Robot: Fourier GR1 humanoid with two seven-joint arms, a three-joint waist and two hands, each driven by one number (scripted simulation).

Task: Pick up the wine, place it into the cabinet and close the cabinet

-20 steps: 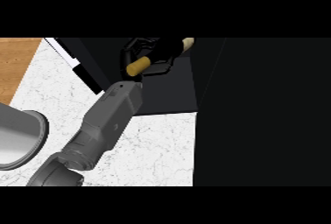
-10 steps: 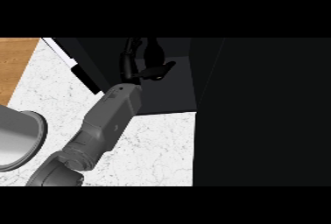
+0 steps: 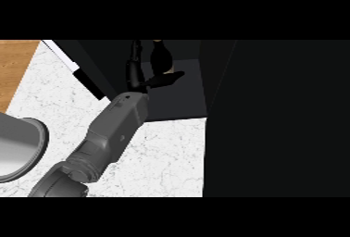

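Reaching into the dark cabinet (image 3: 181, 99), the left robot hand (image 3: 152, 79) shows straight, spread fingers holding nothing. Just beyond its fingers, the dark wine (image 3: 161, 54) bottle stands inside. White marble counter (image 3: 160, 157) lies below.

The cabinet (image 3: 181, 99) stands at the far side of the surface (image 3: 160, 157), its open compartment facing the near edge, and a large panel of it fills everything to the right of that compartment. The left hand (image 3: 147, 76) sits inside the compartment with the wine (image 3: 161, 54) just behind it, deeper in. A round vessel (image 3: 17, 148) rests on the surface well to the left of the cabinet, with the forearm (image 3: 113, 132) lying between them.
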